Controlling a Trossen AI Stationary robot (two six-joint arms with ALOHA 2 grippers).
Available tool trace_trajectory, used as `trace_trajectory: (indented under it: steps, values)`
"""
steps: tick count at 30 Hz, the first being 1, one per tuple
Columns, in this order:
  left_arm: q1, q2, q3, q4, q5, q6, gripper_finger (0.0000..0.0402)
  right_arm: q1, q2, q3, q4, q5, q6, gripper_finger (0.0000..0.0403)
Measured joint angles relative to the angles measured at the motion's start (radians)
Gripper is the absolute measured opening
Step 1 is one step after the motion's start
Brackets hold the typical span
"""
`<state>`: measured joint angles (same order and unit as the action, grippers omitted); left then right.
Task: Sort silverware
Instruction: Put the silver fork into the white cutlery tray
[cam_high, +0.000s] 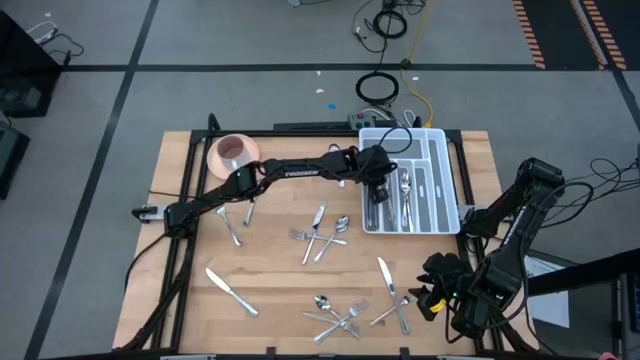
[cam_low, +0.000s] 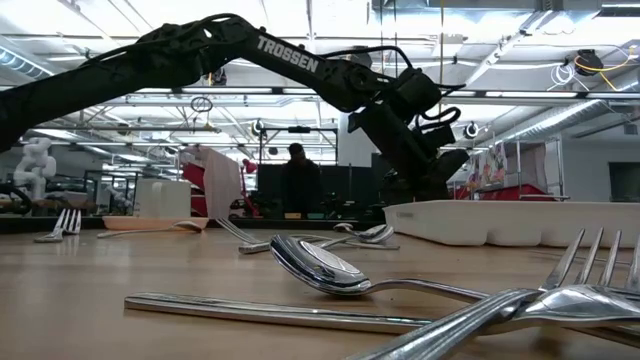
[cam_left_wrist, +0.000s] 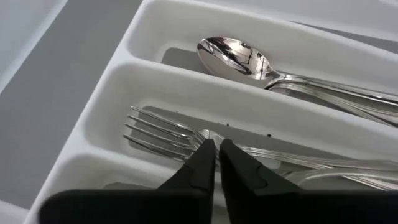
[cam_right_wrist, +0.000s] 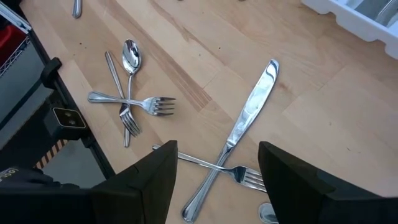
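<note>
Wood table (cam_high: 270, 270) – left wrist alone shows forks (cam_left_wrist: 180, 134) in tray (cam_left_wrist: 112, 81).
</note>
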<state>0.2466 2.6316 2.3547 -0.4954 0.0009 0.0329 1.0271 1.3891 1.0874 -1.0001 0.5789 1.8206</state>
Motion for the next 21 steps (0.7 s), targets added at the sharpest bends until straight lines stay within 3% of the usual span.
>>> trace_trajectory:
  steps: [9, 13, 17, 21]
  values:
    - [-0.001, 0.0, 0.0, -0.005, 0.028, 0.0, 0.0108, 0.0, 0.0, 0.0, -0.001, 0.001, 0.0, 0.0217]
    - [-0.001, 0.0, -0.001, -0.017, 0.033, -0.001, 0.0116, 0.0, 0.0, 0.0, -0.001, 0.002, 0.0, 0.0217]
    - [0.0, 0.003, -0.001, -0.021, 0.031, -0.019, 0.009, 0.0, 0.0, 0.0, 0.0, 0.002, 0.0, 0.0217]
    - [0.002, 0.017, 0.001, -0.017, 0.028, -0.027, 0.002, 0.0, 0.0, 0.0, 0.0, 0.002, 0.001, 0.0217]
